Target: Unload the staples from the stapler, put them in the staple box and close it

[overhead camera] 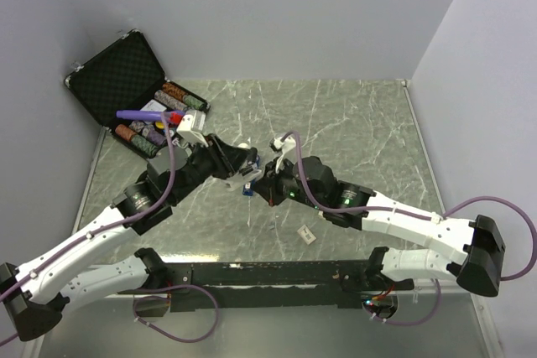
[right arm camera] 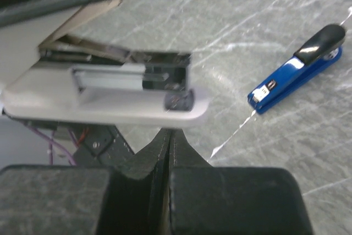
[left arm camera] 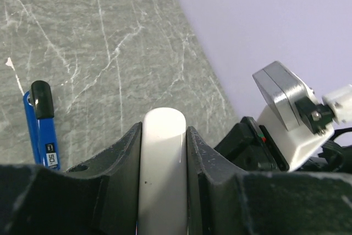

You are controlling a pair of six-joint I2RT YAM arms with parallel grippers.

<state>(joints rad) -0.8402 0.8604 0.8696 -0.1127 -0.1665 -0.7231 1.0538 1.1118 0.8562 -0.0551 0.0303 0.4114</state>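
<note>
The blue stapler point(right arm camera: 297, 70) with its black end lies flat on the marble table, seen also in the left wrist view point(left arm camera: 39, 130) and as a blue speck between the arms point(overhead camera: 249, 189). My left gripper point(left arm camera: 163, 130) is shut on a white-grey bar point(left arm camera: 162, 158), holding it above the table. In the right wrist view that bar point(right arm camera: 110, 108) shows an open metal channel along its top. My right gripper point(right arm camera: 169, 133) is shut, its tips just under the bar's end, with nothing visible between them. Both grippers meet mid-table point(overhead camera: 252, 175).
An open black case point(overhead camera: 117, 69) with poker chips and a purple item point(overhead camera: 138, 114) sits at the back left. A small white piece point(overhead camera: 305, 235) lies on the table in front of the right arm. Walls close in at the back and on both sides.
</note>
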